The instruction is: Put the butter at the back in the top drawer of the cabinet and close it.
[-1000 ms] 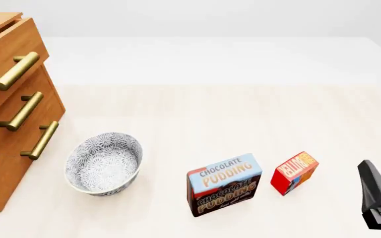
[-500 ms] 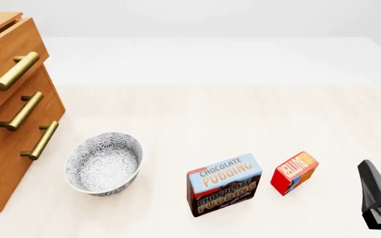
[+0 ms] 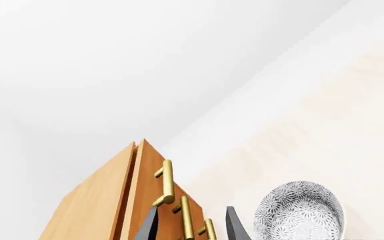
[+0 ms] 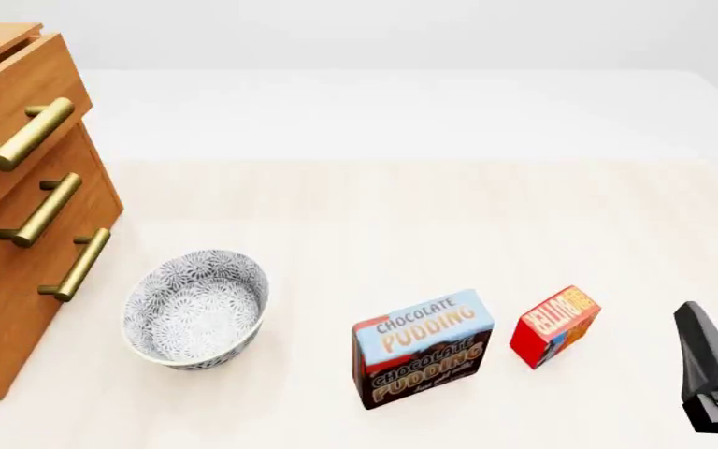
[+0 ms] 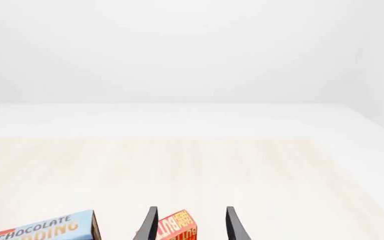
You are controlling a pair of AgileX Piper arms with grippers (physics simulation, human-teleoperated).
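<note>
Right gripper [image 4: 717,379]: matte black, tapered wedge housing. Both grippers' fingers [image 5: 150,225]: slim, dark grey, pointed blades.

patterned bowl [image 4: 195,307] left of pudding box [image 4: 423,348] on table [image 4: 396,206]

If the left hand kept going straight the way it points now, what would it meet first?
Most likely the cabinet: the left hand is open, and its fingers frame the lower brass handles. Depth is unclear, so which handle comes first is uncertain.
</note>
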